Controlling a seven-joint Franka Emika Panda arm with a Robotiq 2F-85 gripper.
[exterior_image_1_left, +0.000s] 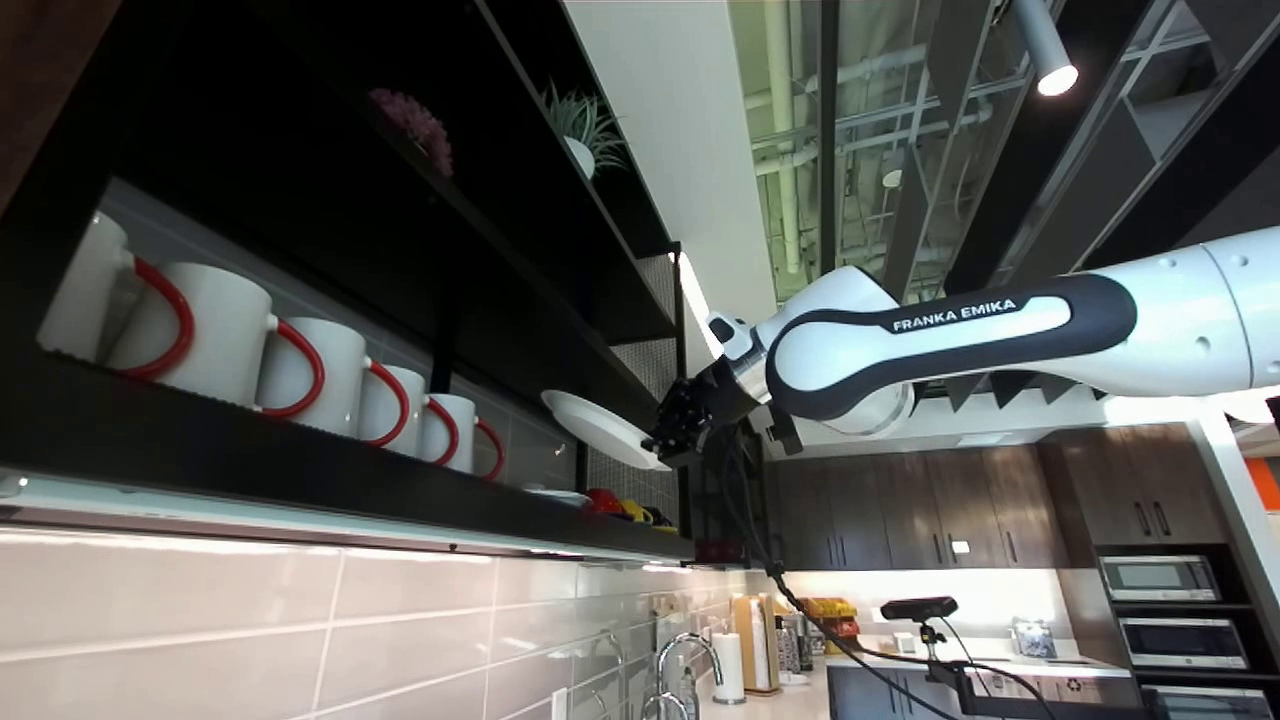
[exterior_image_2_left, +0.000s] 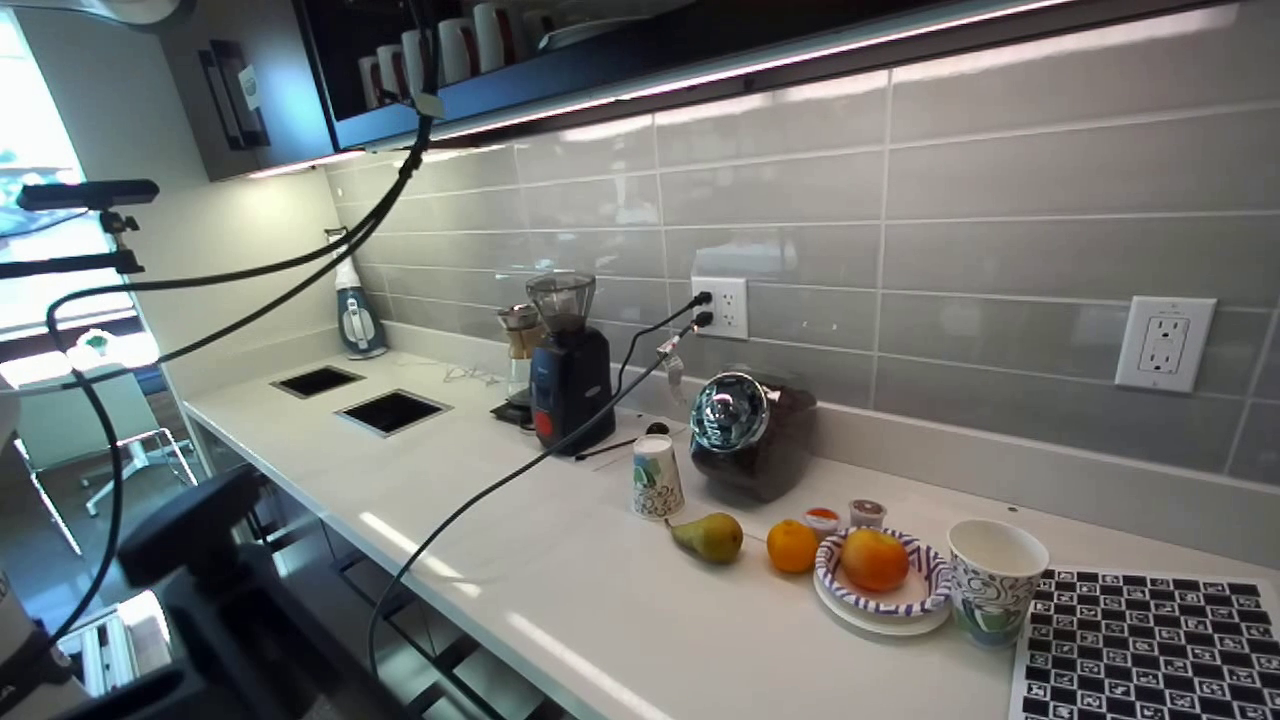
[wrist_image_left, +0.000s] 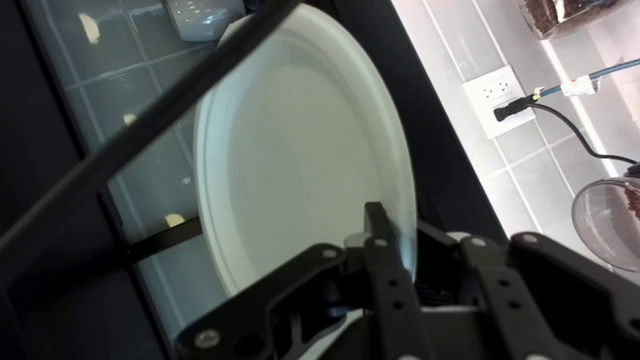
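clamping a white plate (wrist_image_left: 300, 150) at its rim between black fingers (wrist_image_left: 387, 270), set over its upper face and behind its edge, judging by the wrist view. held tilted rather than flat at the open bay of a dark shelf (exterior_image_1_left: 300, 455), near red-handled white mugs (exterior_image_1_left: 215, 330) and another pale dish (exterior_image_1_left: 558, 495); cannot tell how far inside, or whether touching it. looks thin, stiff and smooth, so probably light enough for a rim hold, yet likely to swivel or slip in so narrow a pinch, with most of its weight out beyond the grip. if ceramic, probably fragile, and apt to chip on the shelf's hard edge or against a mug. best gripped at the rim, well onto the broad border instead of at the very lip, squarely and with steady, moderate pressure. note, in an exterior view, a pear (exterior_image_2_left: 715, 538), an orange (exterior_image_2_left: 792, 547) and a patterned bowl (exterior_image_2_left: 930, 575) on the white worktop (exterior_image_2_left: 560, 560).
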